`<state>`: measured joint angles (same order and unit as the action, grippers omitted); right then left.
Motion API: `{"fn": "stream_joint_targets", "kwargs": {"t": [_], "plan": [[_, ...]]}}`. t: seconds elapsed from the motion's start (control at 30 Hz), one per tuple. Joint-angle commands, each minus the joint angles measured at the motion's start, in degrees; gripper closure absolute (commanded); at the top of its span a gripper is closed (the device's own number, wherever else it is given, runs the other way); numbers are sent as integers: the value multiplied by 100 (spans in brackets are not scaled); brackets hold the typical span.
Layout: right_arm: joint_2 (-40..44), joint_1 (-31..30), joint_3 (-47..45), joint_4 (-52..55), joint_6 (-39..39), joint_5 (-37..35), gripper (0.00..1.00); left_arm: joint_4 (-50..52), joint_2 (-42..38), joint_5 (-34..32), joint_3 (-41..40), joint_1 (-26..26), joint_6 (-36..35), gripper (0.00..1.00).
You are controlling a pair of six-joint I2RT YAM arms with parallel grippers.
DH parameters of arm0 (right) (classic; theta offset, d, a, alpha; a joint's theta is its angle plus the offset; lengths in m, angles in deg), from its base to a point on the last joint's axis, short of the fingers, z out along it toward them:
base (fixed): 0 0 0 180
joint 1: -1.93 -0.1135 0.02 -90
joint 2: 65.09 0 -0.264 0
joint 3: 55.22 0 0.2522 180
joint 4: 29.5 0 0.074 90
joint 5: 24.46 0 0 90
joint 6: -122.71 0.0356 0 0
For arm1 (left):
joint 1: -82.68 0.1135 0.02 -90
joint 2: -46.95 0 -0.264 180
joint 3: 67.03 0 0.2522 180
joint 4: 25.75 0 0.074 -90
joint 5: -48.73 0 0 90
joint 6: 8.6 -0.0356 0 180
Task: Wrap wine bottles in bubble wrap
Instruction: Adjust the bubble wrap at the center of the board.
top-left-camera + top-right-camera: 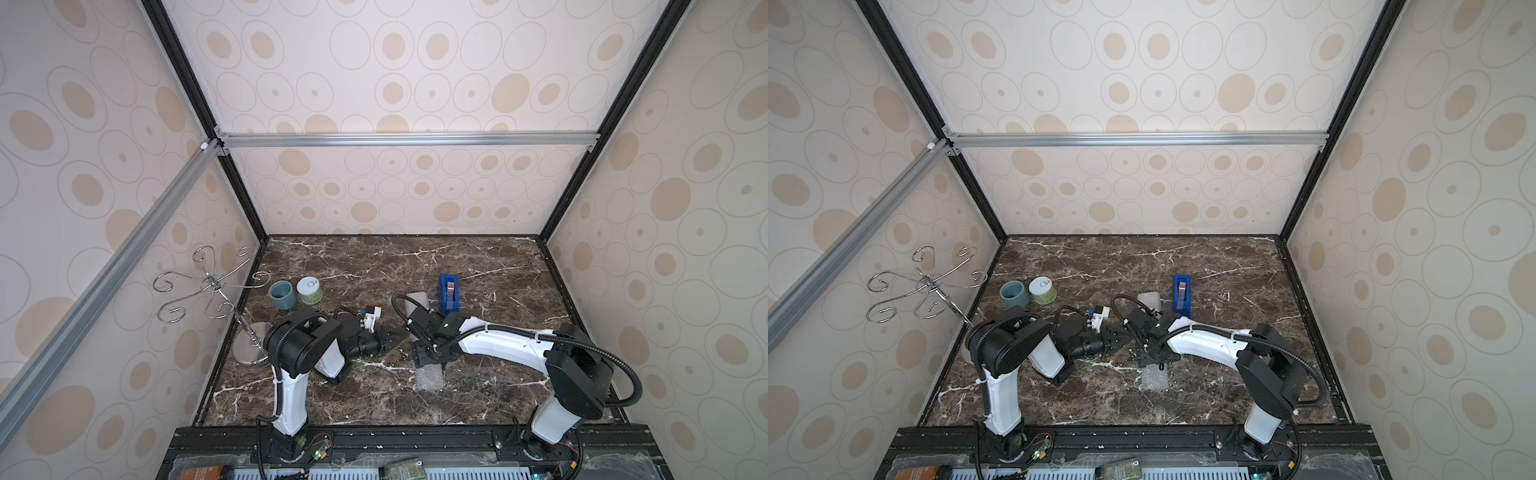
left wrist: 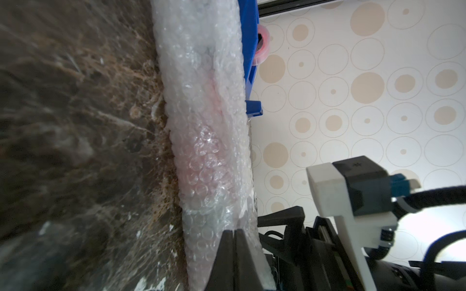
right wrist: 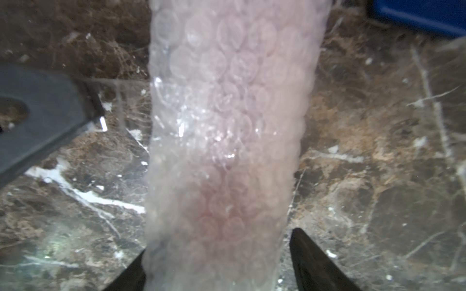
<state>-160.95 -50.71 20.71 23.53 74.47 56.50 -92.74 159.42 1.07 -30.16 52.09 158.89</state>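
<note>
So the wine bottle [image 3: 216,214] lies rolled up in bubble wrap [image 3: 227,88] around the middle of the table [image 1: 374,270], right gripper [image 3: 219,241] spread wide straddling the roll, left gripper [image 2: 234,231] clenched tight just beside it, blue tape dispenser [image 1: 449,295] nearby.

This is a robotics lab test cell, not a home. Silver aluminium bars [image 1: 407,139] and black posts [image 1: 244,199] frame wallpapered panels [image 1: 374,62] around my marble-look table [image 1: 478,266]. My left arm [image 1: 291,399] and right arm [image 1: 498,345] are bolted to a black rail [image 1: 415,438] along the table's near edge, beside a bare circuit board [image 1: 318,453].
</note>
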Motion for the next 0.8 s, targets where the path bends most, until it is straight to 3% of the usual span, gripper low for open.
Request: {"fn": "stream_joint_targets", "kwargs": {"t": [0.0, 0.37, 0.77], "plan": [[-47, -11, 103, 400, -96, -538, 33, 461, -236, 41, 114, 60, -350, 100], [-134, -8, -218, 14, -301, -320, 63, 2757, -829, -446, 404, 80, -1666, 100], [-222, -9, -614, -242, -142, -182, 66, 3113, -600, -781, 672, -211, -1789, 100]]}}
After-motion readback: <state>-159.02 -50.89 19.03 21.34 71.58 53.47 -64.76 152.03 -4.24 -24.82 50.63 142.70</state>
